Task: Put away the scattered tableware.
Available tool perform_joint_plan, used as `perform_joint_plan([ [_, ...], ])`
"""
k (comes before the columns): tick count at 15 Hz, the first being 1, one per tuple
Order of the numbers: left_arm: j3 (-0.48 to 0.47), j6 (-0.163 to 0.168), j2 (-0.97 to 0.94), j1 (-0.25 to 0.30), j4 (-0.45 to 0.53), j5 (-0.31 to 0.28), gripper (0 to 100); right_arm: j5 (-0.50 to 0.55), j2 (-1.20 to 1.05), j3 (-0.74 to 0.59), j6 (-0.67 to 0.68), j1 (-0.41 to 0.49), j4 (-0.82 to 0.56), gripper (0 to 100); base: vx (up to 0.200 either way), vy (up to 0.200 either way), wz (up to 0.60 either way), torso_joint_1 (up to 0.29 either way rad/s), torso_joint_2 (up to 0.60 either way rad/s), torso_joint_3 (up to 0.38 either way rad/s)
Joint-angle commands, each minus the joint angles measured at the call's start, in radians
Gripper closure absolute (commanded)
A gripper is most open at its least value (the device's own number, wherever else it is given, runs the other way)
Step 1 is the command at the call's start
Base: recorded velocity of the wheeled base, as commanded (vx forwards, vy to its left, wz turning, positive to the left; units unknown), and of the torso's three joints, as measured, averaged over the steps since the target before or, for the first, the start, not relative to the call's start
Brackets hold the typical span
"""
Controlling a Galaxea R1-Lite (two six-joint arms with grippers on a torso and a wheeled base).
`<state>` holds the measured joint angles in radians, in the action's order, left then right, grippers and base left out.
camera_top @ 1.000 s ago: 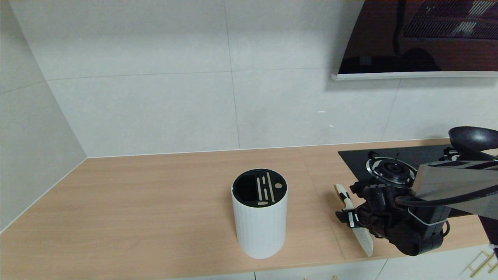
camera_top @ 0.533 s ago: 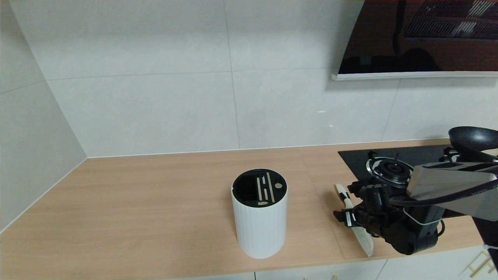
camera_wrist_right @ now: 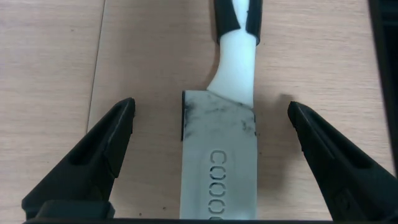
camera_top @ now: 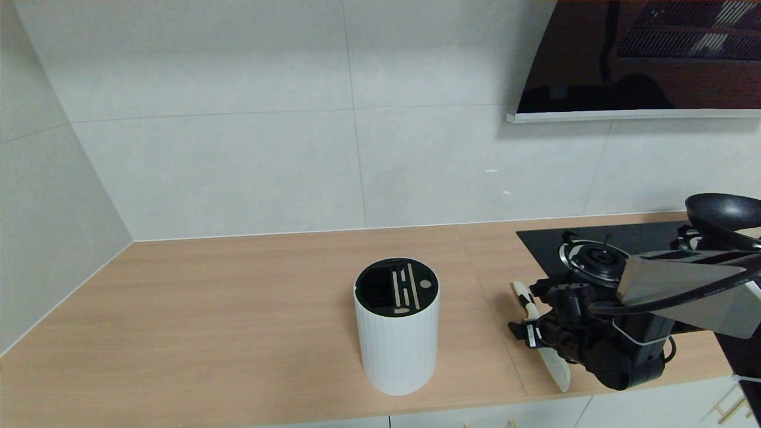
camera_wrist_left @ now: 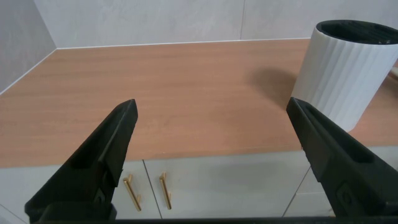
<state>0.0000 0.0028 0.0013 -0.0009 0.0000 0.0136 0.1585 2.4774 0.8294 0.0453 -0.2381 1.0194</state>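
A white knife (camera_top: 550, 349) with a black and white handle lies flat on the wooden counter (camera_top: 238, 321), near its front edge and left of the stove. My right gripper (camera_top: 532, 315) hangs low over the knife, open; in the right wrist view its fingers (camera_wrist_right: 93, 168) straddle the blade (camera_wrist_right: 219, 162) where it meets the handle (camera_wrist_right: 239, 18), without touching it. A white ribbed cylindrical holder (camera_top: 397, 326) with a black slotted top stands left of the knife. My left gripper (camera_wrist_left: 214, 155) is open in front of the counter's edge, with the holder (camera_wrist_left: 345, 68) off to one side.
A black gas stove (camera_top: 600, 252) with a burner sits at the counter's right end, a dark pan (camera_top: 722, 211) on it and a range hood (camera_top: 642, 59) above. Tiled walls close the back and left. Cabinet doors with gold handles (camera_wrist_left: 146, 190) lie below the counter.
My right arm has shifted slightly left and closer to the knife; the gripper stays open. The knife and holder have not moved.
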Motion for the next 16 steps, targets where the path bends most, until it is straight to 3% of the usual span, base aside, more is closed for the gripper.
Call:
perform_joint_plan([
  [1,0.0,0.0,0.0,-0.001,0.0,0.0,0,0.001,0.005,0.001,-0.001,0.0,-0.002,100,0.0,0.0,0.0,0.0,0.0,0.0],
  [11,0.0,0.0,0.0,-0.001,0.0,0.0,0,0.003,-0.017,-0.024,-0.002,0.003,-0.002,100,0.0,0.0,0.0,0.0,0.0,0.0],
  [16,0.0,0.002,0.0,-0.001,0.0,0.0,0,0.012,-0.195,-0.116,-0.009,-0.01,-0.002,100,0.0,0.0,0.0,0.0,0.0,0.0],
])
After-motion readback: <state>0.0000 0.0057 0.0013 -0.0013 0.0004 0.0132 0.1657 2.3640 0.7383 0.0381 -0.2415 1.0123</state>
